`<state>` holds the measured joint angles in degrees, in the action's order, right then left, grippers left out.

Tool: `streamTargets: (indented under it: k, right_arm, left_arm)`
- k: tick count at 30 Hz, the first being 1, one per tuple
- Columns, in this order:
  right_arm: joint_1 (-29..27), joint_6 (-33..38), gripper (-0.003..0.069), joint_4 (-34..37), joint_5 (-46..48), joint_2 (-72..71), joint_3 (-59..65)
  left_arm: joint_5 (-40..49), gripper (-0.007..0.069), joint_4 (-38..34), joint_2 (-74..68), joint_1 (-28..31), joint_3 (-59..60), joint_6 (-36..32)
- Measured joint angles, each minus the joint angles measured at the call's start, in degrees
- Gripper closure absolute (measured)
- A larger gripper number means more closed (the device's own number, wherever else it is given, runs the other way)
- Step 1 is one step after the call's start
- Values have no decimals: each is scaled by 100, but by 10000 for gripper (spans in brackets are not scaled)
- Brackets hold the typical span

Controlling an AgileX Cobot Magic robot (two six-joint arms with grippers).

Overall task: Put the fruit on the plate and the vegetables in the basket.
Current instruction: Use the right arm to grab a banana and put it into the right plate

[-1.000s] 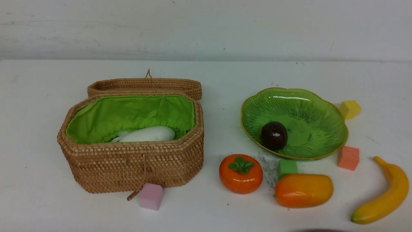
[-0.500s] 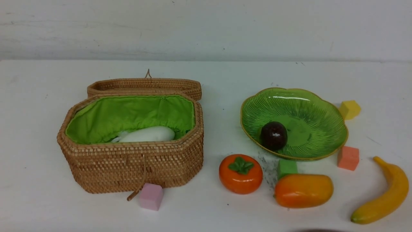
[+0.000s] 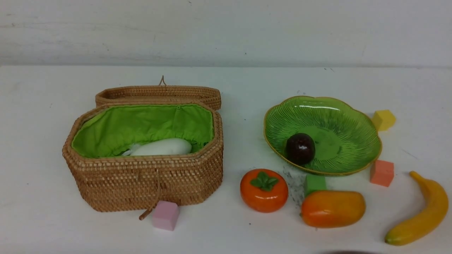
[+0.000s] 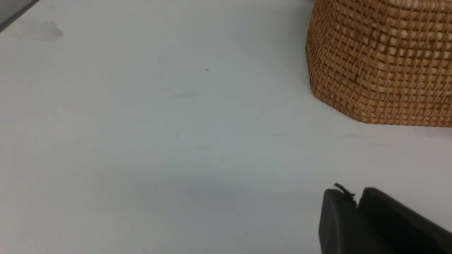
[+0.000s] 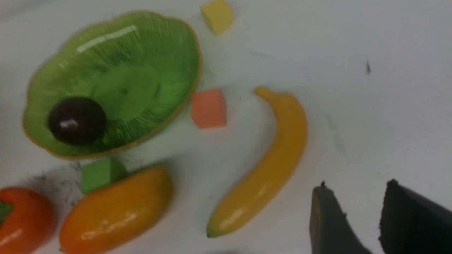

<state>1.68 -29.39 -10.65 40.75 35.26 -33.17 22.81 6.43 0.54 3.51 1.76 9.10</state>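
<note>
Front view: radish [image 3: 166,146] is lying in the basket [image 3: 141,187], and mangosteen [image 3: 300,148] is sitting on the plate [image 3: 353,120]. Persimmon [image 3: 264,190], mango [image 3: 333,208] and banana [image 3: 423,211] are waiting off it.

Left wrist: left gripper [image 4: 357,194] is hovering near the basket, jaws together, empty.

Right wrist: right gripper [image 5: 356,185] is hanging by the banana, jaws apart, empty.
</note>
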Motion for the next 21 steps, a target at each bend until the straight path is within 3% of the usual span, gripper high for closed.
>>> streamTargets:
  k: [11,21]
  right_arm:
    - [0,-725,407,200,662,2105,-511]
    - [0,-981,293,429,440,4007,-1673]
  left_arm:
    - [0,535,0,0,0,0,0]
    - [0,528,0,0,0,0,0]
